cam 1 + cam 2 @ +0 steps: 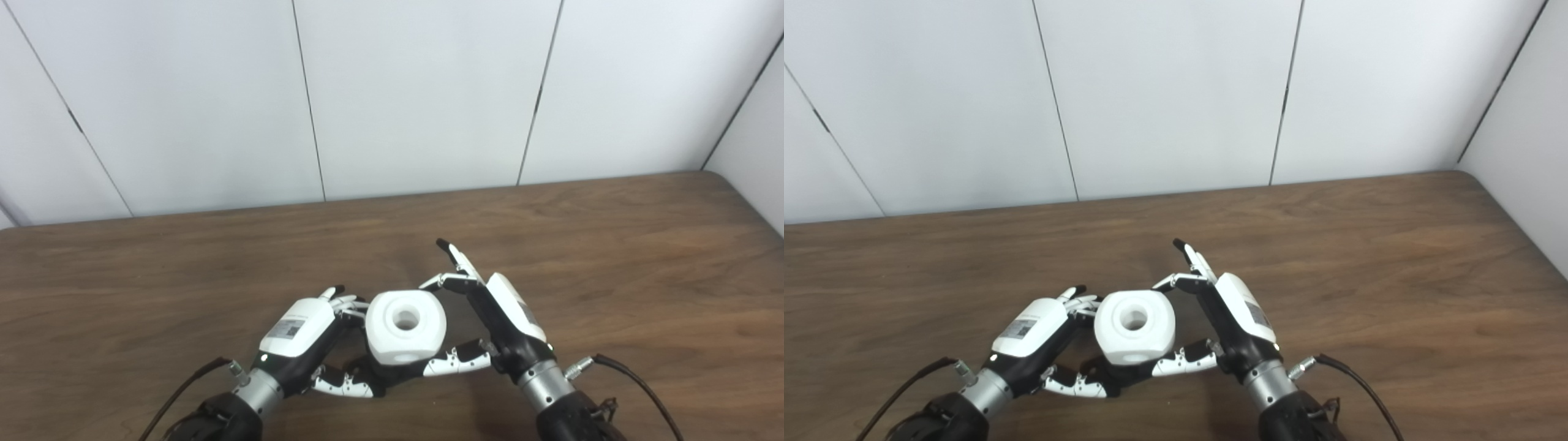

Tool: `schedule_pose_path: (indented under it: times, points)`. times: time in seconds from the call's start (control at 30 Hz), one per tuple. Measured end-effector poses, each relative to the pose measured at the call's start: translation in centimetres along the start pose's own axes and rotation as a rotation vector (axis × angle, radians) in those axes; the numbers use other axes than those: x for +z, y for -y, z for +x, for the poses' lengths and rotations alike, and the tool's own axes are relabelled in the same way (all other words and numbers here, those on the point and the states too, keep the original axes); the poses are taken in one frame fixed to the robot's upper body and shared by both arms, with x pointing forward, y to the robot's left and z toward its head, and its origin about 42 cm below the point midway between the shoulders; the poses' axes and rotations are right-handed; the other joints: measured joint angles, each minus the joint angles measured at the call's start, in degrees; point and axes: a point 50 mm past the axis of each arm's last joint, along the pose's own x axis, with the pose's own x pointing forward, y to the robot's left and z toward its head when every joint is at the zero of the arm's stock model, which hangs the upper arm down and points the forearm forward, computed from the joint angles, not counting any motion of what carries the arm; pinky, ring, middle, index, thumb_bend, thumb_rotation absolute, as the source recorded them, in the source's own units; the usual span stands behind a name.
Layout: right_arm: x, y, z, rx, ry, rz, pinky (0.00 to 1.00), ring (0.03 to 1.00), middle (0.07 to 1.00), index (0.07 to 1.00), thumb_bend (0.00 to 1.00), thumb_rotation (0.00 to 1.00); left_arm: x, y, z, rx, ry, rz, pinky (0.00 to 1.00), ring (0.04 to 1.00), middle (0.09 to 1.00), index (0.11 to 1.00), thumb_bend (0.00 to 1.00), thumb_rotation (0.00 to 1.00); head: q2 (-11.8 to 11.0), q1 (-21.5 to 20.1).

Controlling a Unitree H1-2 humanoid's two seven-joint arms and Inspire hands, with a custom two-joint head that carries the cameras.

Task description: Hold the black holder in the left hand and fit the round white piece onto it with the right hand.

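Against pale wall panels, above a brown wooden tabletop (612, 275), we see the round white piece (404, 334) pinched by the right hand (505, 321). Our left hand (300, 340) curls beneath it around the mostly hidden black holder (367, 370); seating looks near, yet we cannot confirm it.

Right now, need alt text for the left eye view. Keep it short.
Two robot hands meet low over a brown wooden table, with a round white piece with a centre hole between them. The left hand wraps something dark beneath it; the right hand has fingers spread around the piece.
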Motion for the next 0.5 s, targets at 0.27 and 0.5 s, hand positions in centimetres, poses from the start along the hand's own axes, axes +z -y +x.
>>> schedule_pose_path:
  times: [0.27,0.5]
  points:
    - [0.03,-0.05,0.0,0.001,0.0,-0.002,0.8,1.0,0.992,0.481,0.5,0.13,0.08,0.03,0.06,0.003,0.0,0.004,1.0,0.891,0.819,0.48,0.52,0.05,0.18,0.26]
    - [0.11,-0.21,0.0,0.01,0.004,0.002,0.81,1.0,0.994,0.481,0.5,0.13,0.1,0.05,0.08,0.003,-0.001,0.004,1.0,0.891,0.82,0.48,0.52,0.05,0.35,0.7]
